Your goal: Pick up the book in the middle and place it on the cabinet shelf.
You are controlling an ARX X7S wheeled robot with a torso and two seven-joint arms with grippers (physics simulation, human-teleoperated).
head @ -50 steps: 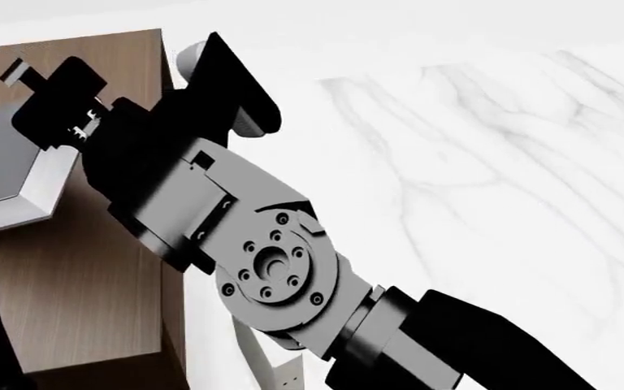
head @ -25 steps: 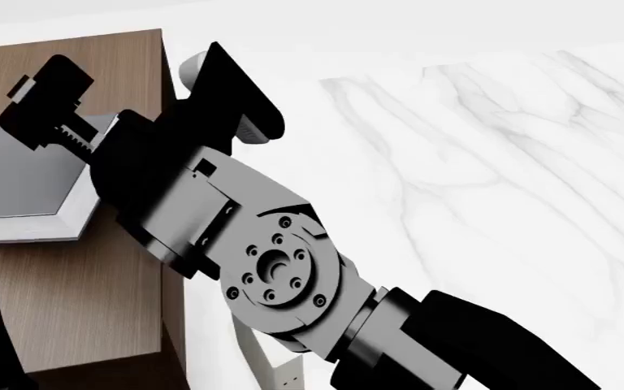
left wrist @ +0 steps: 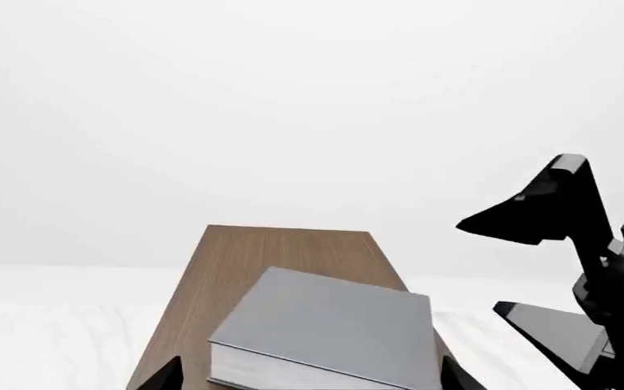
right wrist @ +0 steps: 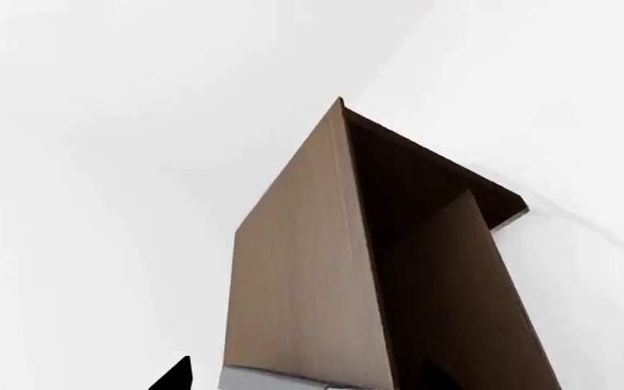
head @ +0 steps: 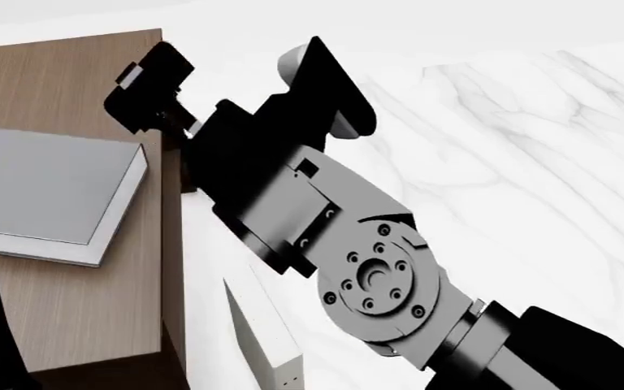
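1. Since a moment ago, the right pincer point(head: 225, 77) has let go of the book point(head: 46, 187) and pulled back to the right, off the cabinet's edge. The book, which was tipped up in the pincer, now lies flat.
2. The book rests on the cabinet point(head: 74, 73) top, near its right edge. Nothing is touching it. From the left wrist camera, the book point(left wrist: 323, 329) sits flat on the brown top point(left wrist: 279, 248), white pages facing the camera.
3. The right pincer is spread open and empty. It hangs just beside the cabinet, apart from the book.
4. The left pincer point(left wrist: 556, 268) shows its two black fingers spread apart with nothing between them. It is open too.
5. A pale book point(head: 263, 341) stands on the white counter point(head: 507, 162) below the right arm.
6. The main job looks done: the book is up on the cabinet. What seems left is only to move the arms away without bumping the book.
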